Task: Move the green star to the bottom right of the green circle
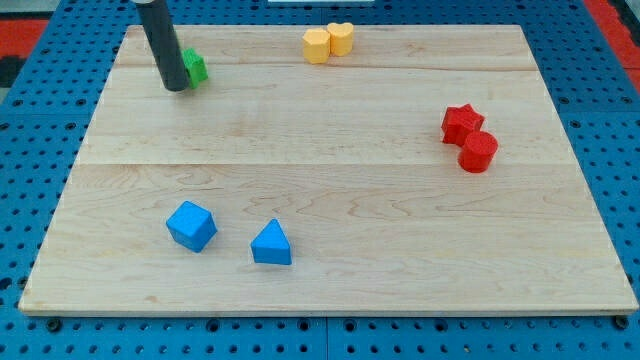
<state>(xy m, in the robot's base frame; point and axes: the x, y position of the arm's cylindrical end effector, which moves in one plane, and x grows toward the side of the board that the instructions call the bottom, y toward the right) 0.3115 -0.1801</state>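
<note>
The dark rod (163,45) is shown tilted slightly, my tip (175,88) lowered at the view's upper left.

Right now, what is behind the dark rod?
A green block shows at the view's right of my tip, apparently touching. The rod covers only its left side.

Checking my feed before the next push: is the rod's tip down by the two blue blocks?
No: my tip is at the view's top left, against a green block, far above the blue cube and blue triangle.
</note>
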